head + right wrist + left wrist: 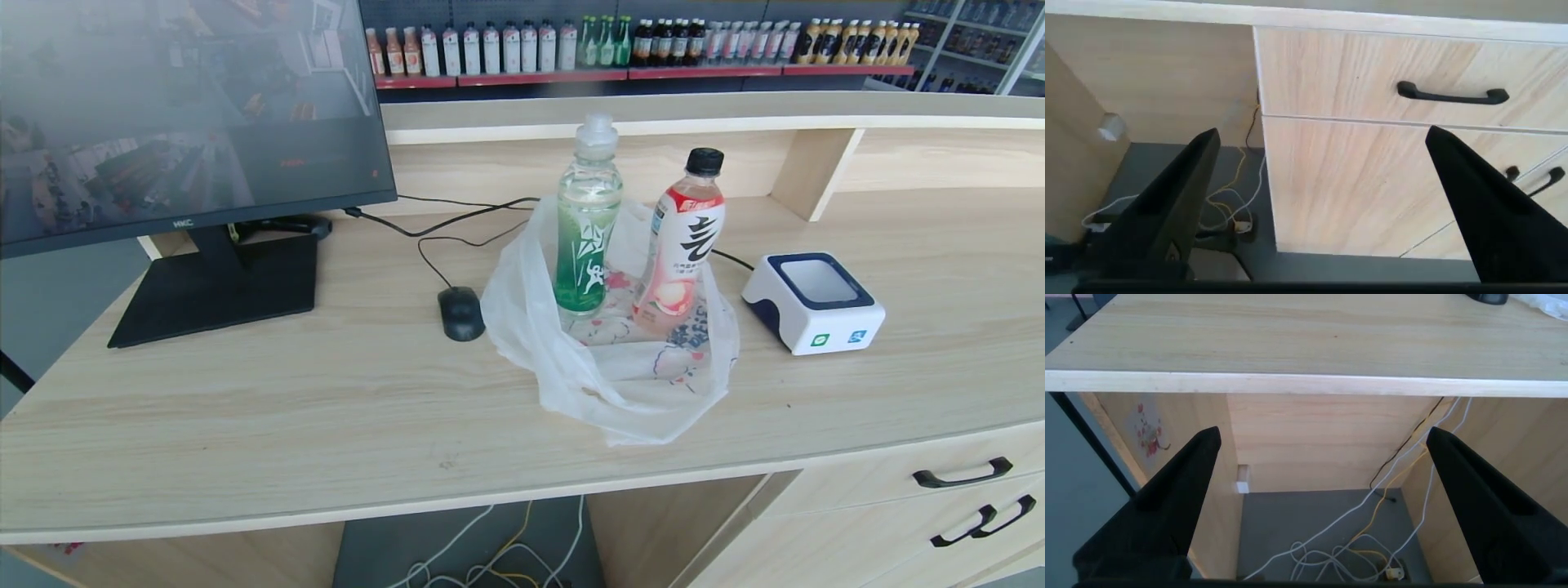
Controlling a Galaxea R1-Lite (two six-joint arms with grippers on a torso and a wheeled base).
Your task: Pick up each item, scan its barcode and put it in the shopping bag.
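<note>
Two bottles stand upright inside an open white plastic shopping bag (620, 359) in the middle of the wooden counter (326, 392). The green-labelled bottle (586, 220) has a clear cap; the pink-labelled bottle (679, 245) beside it has a black cap. A white and dark blue barcode scanner (812, 302) sits just right of the bag. My left gripper (1323, 498) hangs open below the counter's front edge, facing the knee space with loose cables. My right gripper (1323, 204) is open too, low in front of the drawers (1388, 90).
A black monitor (180, 114) on its stand occupies the counter's left rear, with a black mouse (461, 313) between it and the bag. Drawers with black handles (963, 476) sit under the counter's right side. Shelves of bottles (637, 41) line the back wall.
</note>
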